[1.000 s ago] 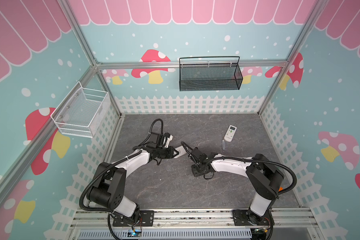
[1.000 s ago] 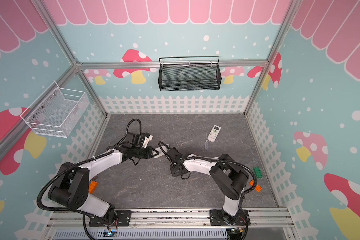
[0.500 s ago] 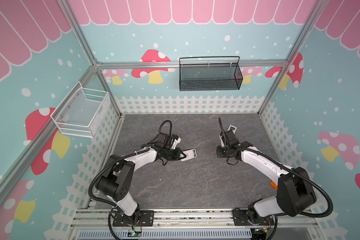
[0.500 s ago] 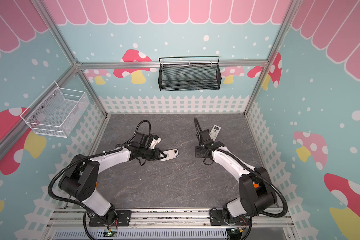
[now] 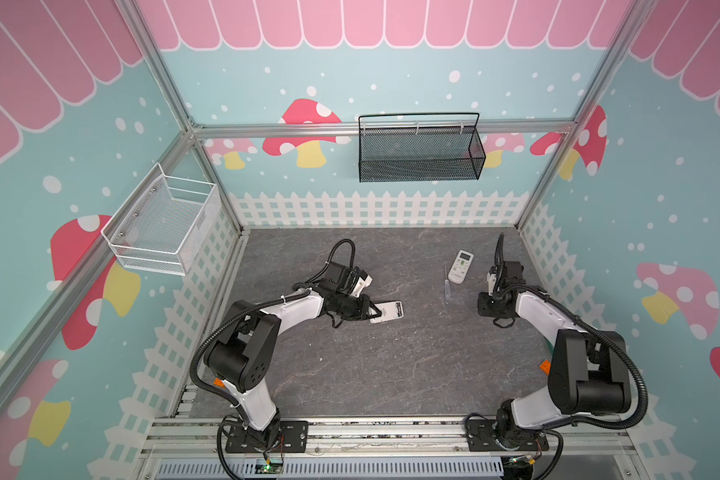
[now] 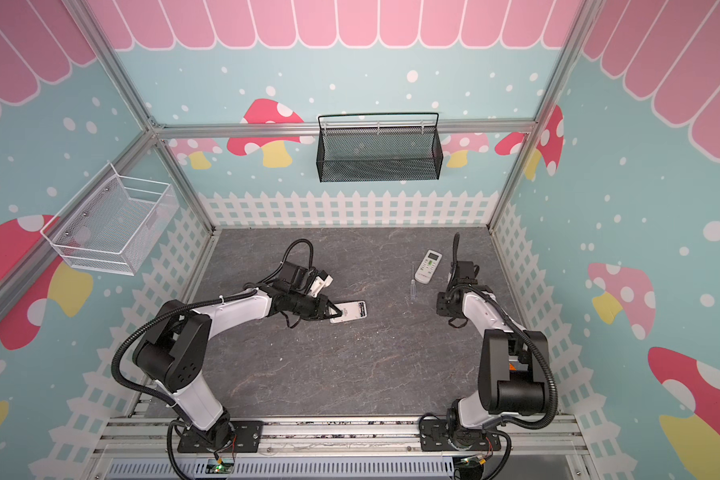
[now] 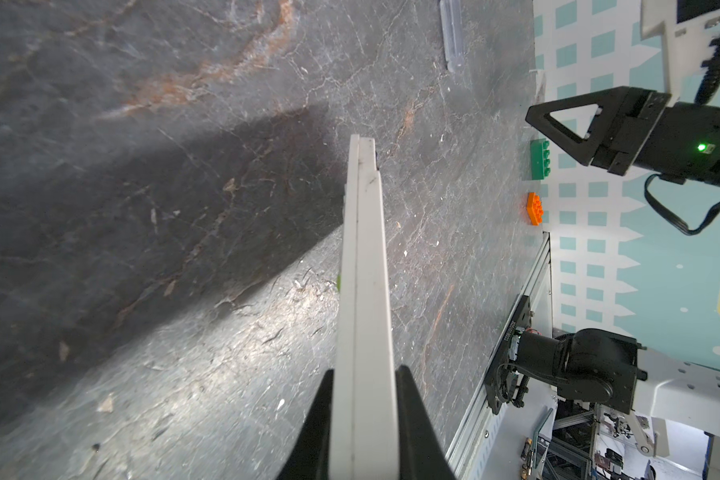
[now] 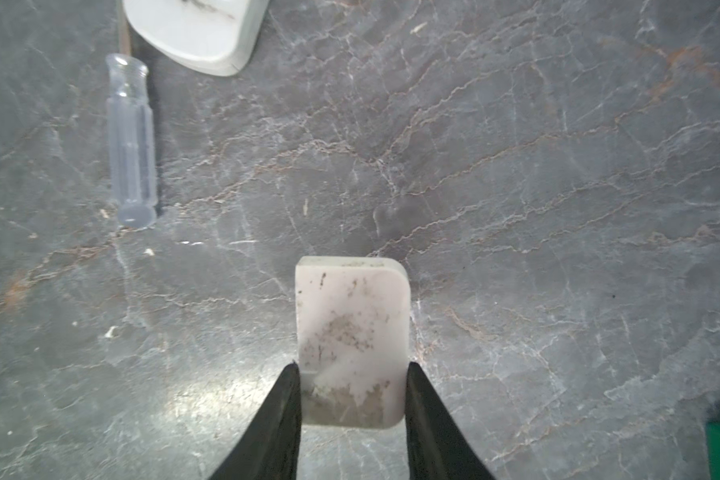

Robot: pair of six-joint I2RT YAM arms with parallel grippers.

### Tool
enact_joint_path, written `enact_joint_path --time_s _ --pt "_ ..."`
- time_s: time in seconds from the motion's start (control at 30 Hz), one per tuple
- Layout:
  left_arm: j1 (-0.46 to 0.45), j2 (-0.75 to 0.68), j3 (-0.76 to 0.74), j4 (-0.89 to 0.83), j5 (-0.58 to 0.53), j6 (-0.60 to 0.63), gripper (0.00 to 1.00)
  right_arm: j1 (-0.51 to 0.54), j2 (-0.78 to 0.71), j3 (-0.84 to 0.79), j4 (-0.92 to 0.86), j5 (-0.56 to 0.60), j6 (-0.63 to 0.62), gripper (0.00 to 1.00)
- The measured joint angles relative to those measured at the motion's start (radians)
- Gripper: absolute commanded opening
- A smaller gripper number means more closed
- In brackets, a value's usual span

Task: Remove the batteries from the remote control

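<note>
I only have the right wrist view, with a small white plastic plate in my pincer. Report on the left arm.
Observer: The left pincer is shut on one end of a flat white rectangular plastic remote control.
Operator: Describe its free end.
Observer: Both top views show a dark striped patch there; what sits in it, I cannot tell.
Operator: Now name anything loose that I miss.
Observer: A small orange studded plastic brick lies beside the white fence print.

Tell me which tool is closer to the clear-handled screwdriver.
Right. The right tool, gripping a white cover, hangs just beside the screwdriver; the left tool, clamping a white remote, is much farther off, toward the table middle.
</note>
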Motion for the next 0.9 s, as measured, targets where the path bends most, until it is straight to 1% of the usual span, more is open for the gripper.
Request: enact_joint_path --time_s 0.03,0.13,0.43,0.53,0.67,0.8,0.87,0.9 --pt "0.000 0.003 0.000 -0.004 -0.001 -0.001 0.26 -0.006 0.009 -0.004 0.006 -0.002 -0.006 0.39" --pt "0.003 0.018 0.000 -0.033 -0.018 0.000 0.29 -0.014 0.033 -0.010 0.018 -0.008 -0.016 0.40" --pt "0.023 0.026 0.000 -0.082 -0.091 0.007 0.40 -0.014 0.073 -0.019 0.046 -0.019 -0.036 0.55" --pt "0.023 0.026 0.000 -0.093 -0.119 0.008 0.44 -0.014 0.071 -0.019 0.043 -0.025 -0.036 0.58" --pt "0.029 0.024 0.000 -0.107 -0.158 0.016 0.55 -0.008 0.039 -0.013 0.026 -0.037 -0.031 0.58" --pt "0.039 -0.003 0.000 -0.122 -0.209 0.040 0.67 0.031 0.008 0.035 0.010 -0.056 -0.019 0.56" --pt "0.049 -0.035 0.000 -0.127 -0.233 0.061 0.76 0.055 0.010 0.070 0.012 -0.068 -0.007 0.55" --pt "0.055 -0.050 0.000 -0.129 -0.246 0.074 0.79 0.064 0.013 0.084 0.012 -0.071 -0.003 0.55"
